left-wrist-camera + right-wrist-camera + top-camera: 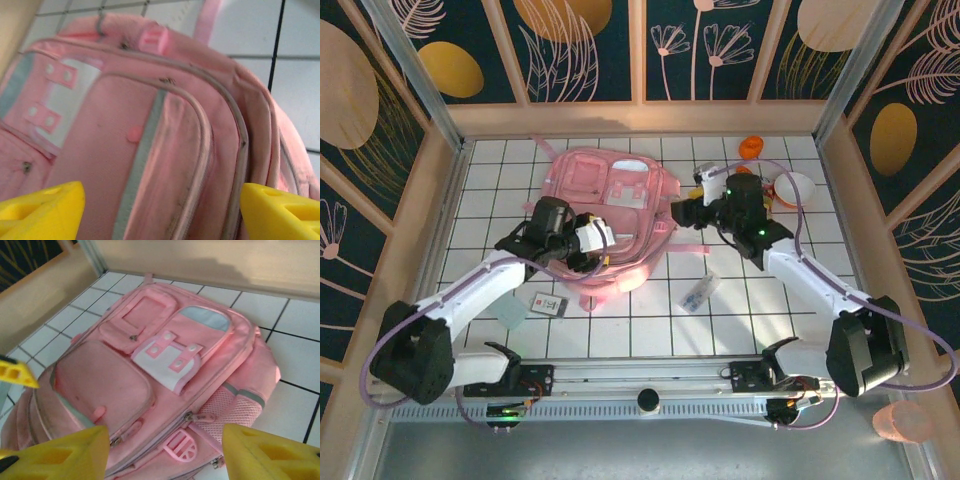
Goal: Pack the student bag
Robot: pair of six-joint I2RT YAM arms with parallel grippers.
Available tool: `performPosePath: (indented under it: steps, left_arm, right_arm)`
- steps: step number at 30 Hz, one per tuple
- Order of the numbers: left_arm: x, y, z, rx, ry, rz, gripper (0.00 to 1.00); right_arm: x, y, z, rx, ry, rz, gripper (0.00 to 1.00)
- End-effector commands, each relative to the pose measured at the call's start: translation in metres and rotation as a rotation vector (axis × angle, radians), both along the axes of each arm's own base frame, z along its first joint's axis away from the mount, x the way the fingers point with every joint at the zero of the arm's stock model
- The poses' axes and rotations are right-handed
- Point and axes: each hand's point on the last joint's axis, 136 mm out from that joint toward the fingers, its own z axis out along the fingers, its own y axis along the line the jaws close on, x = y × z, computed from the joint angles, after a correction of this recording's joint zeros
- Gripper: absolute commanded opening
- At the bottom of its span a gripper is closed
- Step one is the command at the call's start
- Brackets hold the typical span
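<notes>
The student bag [615, 200] lies flat on the tiled table, a large pale pink backpack with its front pockets facing up. My left gripper [598, 240] hovers over the bag's near left part; in the left wrist view its yellow fingers [45, 207] stand wide apart, open, with the bag's zipped seams [200, 130] between them. My right gripper [682, 213] is at the bag's right edge, also open. Below it are the student bag [150, 355], a zip pull [200, 416] and a pink buckle [179, 446], with nothing held. A left finger tip [15, 372] shows at that view's left edge.
A small card [550, 303] and a translucent piece [516, 310] lie on the tiles near the left arm. A white packet [698, 295] lies to the right of the bag's near part. An orange item [752, 146] and a white round dish [793, 188] sit at the back right.
</notes>
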Motion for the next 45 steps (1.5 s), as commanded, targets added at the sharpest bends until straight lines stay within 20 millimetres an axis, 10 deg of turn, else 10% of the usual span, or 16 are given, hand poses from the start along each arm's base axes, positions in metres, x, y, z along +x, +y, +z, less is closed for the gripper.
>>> performPosePath:
  steps: [1, 12, 15, 20, 33, 45]
  left_arm:
    - [0.007, -0.005, -0.006, 0.073, -0.026, -0.089, 0.8]
    - [0.042, -0.015, -0.046, 0.126, -0.02, -0.084, 0.72]
    - [0.051, -0.017, -0.04, 0.117, -0.033, -0.055, 0.35]
    - [0.058, -0.033, 0.026, -0.032, -0.094, -0.038, 0.0]
    - [0.077, -0.023, 0.132, -0.105, -0.304, 0.017, 0.0]
    - [0.089, -0.03, 0.146, -0.204, -0.282, 0.074, 0.0]
  right_arm:
    - [-0.012, 0.01, 0.0, -0.073, -0.102, 0.085, 0.61]
    - [-0.024, 0.013, -0.003, -0.134, -0.164, 0.127, 0.61]
    - [-0.025, 0.011, -0.006, -0.148, -0.167, 0.125, 0.61]
    - [-0.025, 0.005, -0.012, -0.19, -0.205, 0.129, 0.61]
    - [0.028, -0.022, -0.022, -0.231, -0.193, 0.138, 0.63]
    - [-0.074, 0.084, 0.026, -0.027, -0.3, 0.348, 0.51]
